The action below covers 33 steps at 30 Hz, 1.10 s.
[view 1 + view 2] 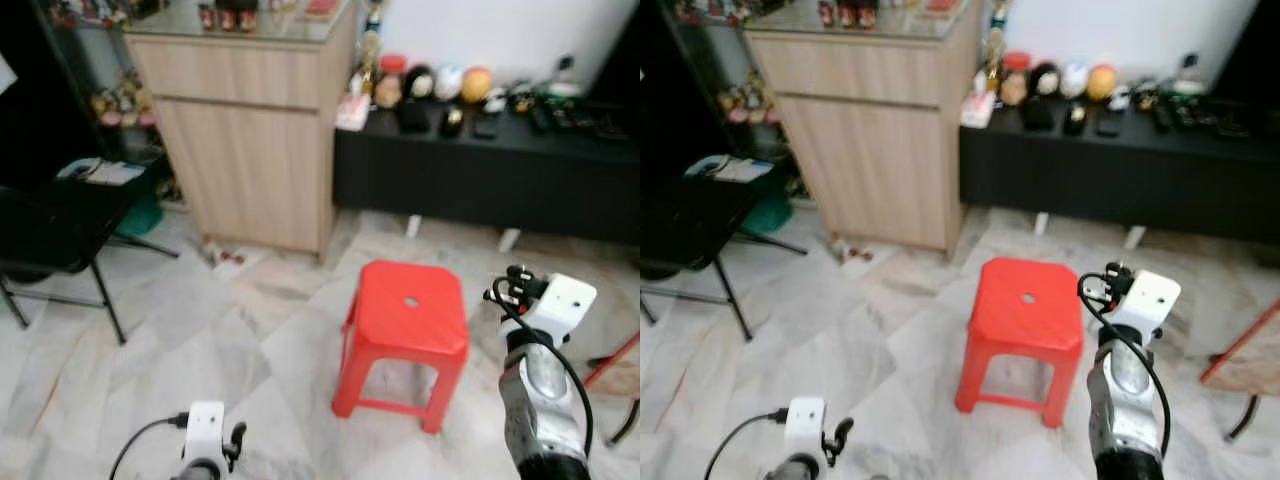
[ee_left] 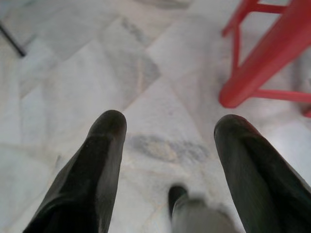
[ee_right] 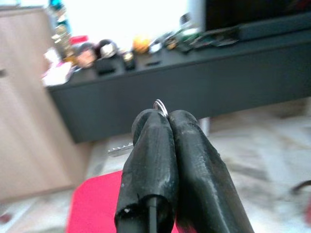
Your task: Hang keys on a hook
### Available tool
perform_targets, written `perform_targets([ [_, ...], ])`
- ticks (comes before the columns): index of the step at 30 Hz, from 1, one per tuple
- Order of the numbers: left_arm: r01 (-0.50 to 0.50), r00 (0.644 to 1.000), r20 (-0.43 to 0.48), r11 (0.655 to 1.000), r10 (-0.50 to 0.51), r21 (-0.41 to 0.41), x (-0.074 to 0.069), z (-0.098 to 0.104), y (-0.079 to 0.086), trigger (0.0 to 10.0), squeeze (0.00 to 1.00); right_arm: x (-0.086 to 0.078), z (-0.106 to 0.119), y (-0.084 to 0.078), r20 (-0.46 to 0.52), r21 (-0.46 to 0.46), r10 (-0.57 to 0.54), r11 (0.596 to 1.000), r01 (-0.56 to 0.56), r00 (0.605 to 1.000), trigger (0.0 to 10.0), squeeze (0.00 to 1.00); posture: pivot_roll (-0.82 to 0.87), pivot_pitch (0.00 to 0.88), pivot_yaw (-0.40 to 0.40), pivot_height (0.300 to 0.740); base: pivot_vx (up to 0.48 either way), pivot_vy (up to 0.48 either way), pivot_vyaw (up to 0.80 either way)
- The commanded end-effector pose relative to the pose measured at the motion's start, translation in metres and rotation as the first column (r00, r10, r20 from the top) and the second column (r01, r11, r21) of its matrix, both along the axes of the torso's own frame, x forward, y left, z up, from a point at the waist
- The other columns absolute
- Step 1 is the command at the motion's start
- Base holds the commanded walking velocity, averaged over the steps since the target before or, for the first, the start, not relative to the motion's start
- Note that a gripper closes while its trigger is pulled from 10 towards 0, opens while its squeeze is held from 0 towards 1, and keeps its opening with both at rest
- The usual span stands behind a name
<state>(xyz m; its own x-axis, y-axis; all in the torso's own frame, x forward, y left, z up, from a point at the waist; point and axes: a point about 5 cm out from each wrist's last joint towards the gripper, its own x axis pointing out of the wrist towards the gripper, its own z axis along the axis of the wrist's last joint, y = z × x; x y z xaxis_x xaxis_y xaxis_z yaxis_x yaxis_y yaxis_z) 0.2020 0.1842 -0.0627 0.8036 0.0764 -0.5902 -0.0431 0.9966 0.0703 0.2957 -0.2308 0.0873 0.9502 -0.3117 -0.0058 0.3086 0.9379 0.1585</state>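
- We already have the keys (image 3: 146, 130): in the right wrist view, our right gripper (image 3: 167, 119) has its two black fingers pressed together on them, with the key ring poking out above the tips and a key blade sticking out to one side, near the centre of that frame.
- In the head views, our right arm is raised at the lower right of the frame, beside the red stool (image 1: 410, 325) that stands on the marble floor (image 1: 200, 340) at lower centre.
- Our left gripper (image 2: 167, 128) hangs low at the bottom left of the head views, its fingers spread apart and holding nothing, with floor tiles and a stool leg beyond them.
- So the pick-up looks done, and we judge that the hanging itself is entirely left.
- We cannot make out any hook. Ahead of us are a wooden cabinet (image 1: 250, 150) at upper centre-left, a low black bench (image 1: 480, 170) with small ornaments across the upper right, and a dark folding chair (image 1: 55, 235) at the left edge.
- We judge that we must first find the hook and get near it, then lift the ring over it and let go.
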Motion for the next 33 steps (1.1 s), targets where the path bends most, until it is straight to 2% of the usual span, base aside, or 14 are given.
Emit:
perform_targets([
  [1,-0.003,1.0,-0.007,1.0,0.003,0.005,-0.001,0.0,0.003,10.0,0.0,0.002,-0.002,0.002,-0.008,0.016,0.005,1.0,-0.005,1.0,10.0,0.0,-0.04,0.072,-0.041,0.74,0.0,0.0,0.0],
  [12,0.003,0.998,-0.058,1.0,-0.002,0.016,-0.008,-0.006,0.008,10.0,0.0,0.003,-0.004,0.0,-0.021,0.01,0.006,1.0,-0.006,1.0,10.0,0.0,-0.04,0.08,-0.041,0.74,0.0,0.0,0.0],
  [15,0.0,0.998,-0.066,1.0,0.0,0.014,-0.01,-0.007,0.008,10.0,0.0,0.002,-0.01,0.0,-0.044,0.014,0.023,1.0,-0.022,0.999,10.0,0.0,-0.04,0.084,-0.04,0.74,0.0,0.0,0.0],
  [16,0.001,0.998,-0.066,1.0,0.0,0.014,-0.01,-0.007,0.008,10.0,0.0,0.002,-0.022,0.001,-0.094,0.022,0.066,0.998,-0.064,0.993,10.0,0.0,-0.04,0.084,-0.04,0.74,0.0,0.0,0.0],
  [18,0.001,0.998,-0.065,1.0,0.0,0.013,-0.01,-0.007,0.008,10.0,0.0,-0.001,-0.042,0.003,-0.197,0.053,0.115,0.993,-0.107,0.974,10.0,0.0,-0.05,0.085,-0.04,0.74,0.0,0.0,0.0],
  [22,-0.006,0.998,-0.062,1.0,0.007,0.01,-0.008,-0.006,0.007,10.0,0.0,-0.015,-0.073,-0.01,-0.377,0.002,0.081,0.996,-0.087,0.923,10.0,0.0,-0.04,0.082,-0.044,0.74,0.0,0.0,0.0],
  [24,-0.008,0.998,-0.062,1.0,0.008,0.01,-0.008,-0.006,0.007,10.0,0.0,-0.016,-0.075,-0.011,-0.391,-0.003,0.078,0.996,-0.085,0.917,10.0,0.0,-0.04,0.082,-0.044,0.74,0.0,0.0,0.0],
  [28,-0.008,0.997,-0.075,1.0,0.009,0.009,-0.008,-0.007,0.007,10.0,0.0,-0.034,-0.101,-0.01,-0.514,0.069,0.12,0.993,-0.099,0.849,10.0,0.0,-0.05,0.079,-0.041,0.74,0.0,0.0,0.0],
  [29,-0.006,0.997,-0.079,1.0,0.007,0.008,-0.008,-0.007,0.006,10.0,0.0,-0.043,-0.113,-0.005,-0.563,0.112,0.162,0.986,-0.12,0.81,10.0,0.0,-0.05,0.079,-0.039,0.74,0.0,0.0,0.0],
  [30,-0.006,0.997,-0.081,1.0,0.006,0.007,-0.008,-0.007,0.006,10.0,0.0,-0.052,-0.122,-0.001,-0.616,0.115,0.193,0.981,-0.155,0.764,10.0,0.0,-0.05,0.079,-0.038,0.74,0.0,0.0,0.0],
  [33,-0.005,0.997,-0.082,1.0,0.006,0.006,-0.008,-0.007,0.006,10.0,0.0,-0.061,-0.131,0.001,-0.653,0.118,0.199,0.98,-0.161,0.731,10.0,0.0,-0.06,0.078,-0.037,0.74,0.0,0.0,0.0],
])
